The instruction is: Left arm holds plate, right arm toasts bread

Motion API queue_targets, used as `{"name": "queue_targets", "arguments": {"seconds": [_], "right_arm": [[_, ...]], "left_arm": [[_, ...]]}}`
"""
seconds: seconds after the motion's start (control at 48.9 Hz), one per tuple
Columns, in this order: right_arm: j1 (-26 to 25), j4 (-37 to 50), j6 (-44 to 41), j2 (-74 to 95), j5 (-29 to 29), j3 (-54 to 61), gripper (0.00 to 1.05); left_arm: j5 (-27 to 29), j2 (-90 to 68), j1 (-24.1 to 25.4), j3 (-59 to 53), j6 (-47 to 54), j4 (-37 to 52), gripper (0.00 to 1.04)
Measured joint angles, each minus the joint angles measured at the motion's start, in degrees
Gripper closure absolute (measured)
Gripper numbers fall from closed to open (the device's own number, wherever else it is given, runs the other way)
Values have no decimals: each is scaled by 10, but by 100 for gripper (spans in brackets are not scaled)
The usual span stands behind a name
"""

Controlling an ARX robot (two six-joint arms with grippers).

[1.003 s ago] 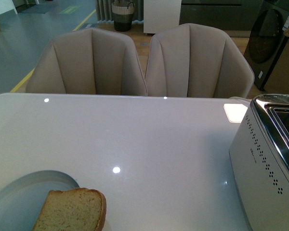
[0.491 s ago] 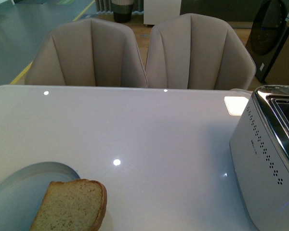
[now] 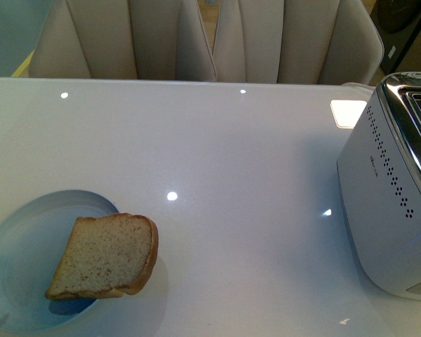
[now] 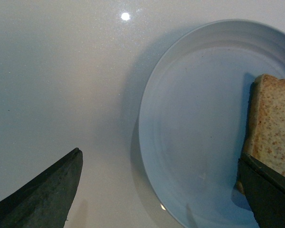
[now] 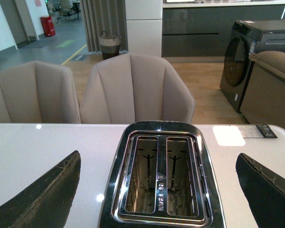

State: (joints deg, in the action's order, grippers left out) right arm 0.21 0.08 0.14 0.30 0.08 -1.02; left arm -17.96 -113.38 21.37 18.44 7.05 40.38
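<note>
Counter, white and glossy, is carrying everything. Ceiling lights are reflecting off it as bright dots.

Plate is sitting at near-left of counter in front view, pale blue-white, partly cut by frame edge. Bread is lying on plate's right side w/ one crust edge hanging out past the rim over the counter. Slice is sitting tilted and throwing a dark shadow on the plate beneath.

Left pincer is hanging above the plate w/ jaws spread wide, gripping nothing. One jaw is showing over bare counter beside plate; the other is overlapping the bread's corner in the wrist view. Contact w/ plate or bread: can't tell.

Toaster, white body w/ chrome top, is standing at right of counter, well apart from plate. Right pincer is hovering above it, jaws also wide, nothing between them. Both slots are showing empty, wire racks visible inside.

Two beige chairs are standing behind far edge of counter.
</note>
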Motion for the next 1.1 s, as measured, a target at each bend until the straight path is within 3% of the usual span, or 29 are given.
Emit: {"name": "queue_targets", "arguments": {"seconds": [0.389, 1.023, 1.105], "right_arm": [[0, 0, 0, 0, 0, 0, 9], [0, 0, 0, 0, 0, 0, 9], [0, 0, 0, 0, 0, 0, 9]], "left_arm": [[10, -148, -26, 68, -34, 20, 7], [14, -184, -62, 137, -59, -10, 7], [14, -185, -63, 137, -59, -12, 20]]}}
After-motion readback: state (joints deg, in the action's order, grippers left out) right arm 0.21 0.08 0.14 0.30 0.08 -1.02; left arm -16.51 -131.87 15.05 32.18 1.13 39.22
